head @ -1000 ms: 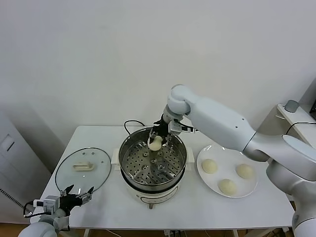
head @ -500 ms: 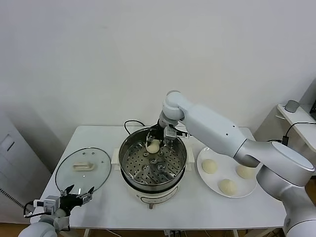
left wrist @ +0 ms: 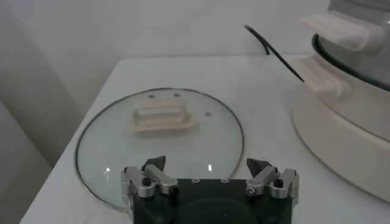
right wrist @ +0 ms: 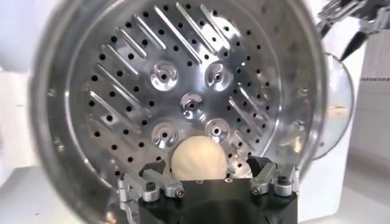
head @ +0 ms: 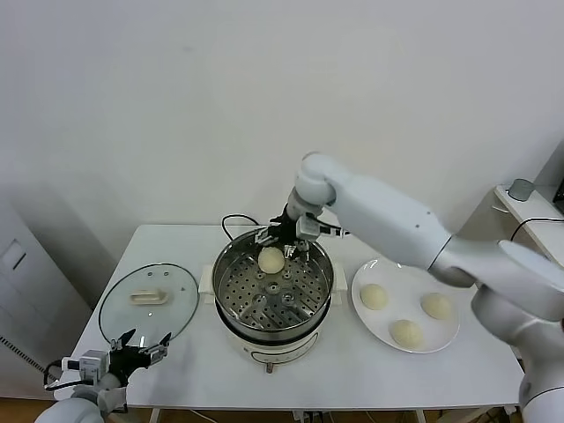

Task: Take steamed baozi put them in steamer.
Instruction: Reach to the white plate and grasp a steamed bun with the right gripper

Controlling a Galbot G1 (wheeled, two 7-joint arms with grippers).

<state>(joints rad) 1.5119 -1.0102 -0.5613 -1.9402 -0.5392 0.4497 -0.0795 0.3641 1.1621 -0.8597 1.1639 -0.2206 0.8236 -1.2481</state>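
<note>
One steamed baozi (head: 271, 259) lies on the perforated tray at the back of the steamer (head: 231, 310). My right gripper (head: 281, 241) hovers just above and behind it, open. In the right wrist view the bun (right wrist: 198, 158) rests on the tray (right wrist: 183, 67) between the spread fingers (right wrist: 155, 168), touching neither. Three more baozi (head: 374, 296) (head: 435, 305) (head: 405, 332) sit on the white plate (head: 398, 275) to the right. My left gripper (head: 137, 352) waits open at the table's front left, also seen in its wrist view (left wrist: 206, 164) with nothing between its fingers.
The glass lid (head: 148, 301) lies flat left of the steamer, right ahead of the left gripper (left wrist: 158, 137). A black cord (head: 231, 220) runs behind the steamer. The steamer's white base (left wrist: 353, 140) fills one side of the left wrist view.
The right gripper lowered the baozi onto the tray at the back of the steamer, opened and let it go. The left arm has not moved.
</note>
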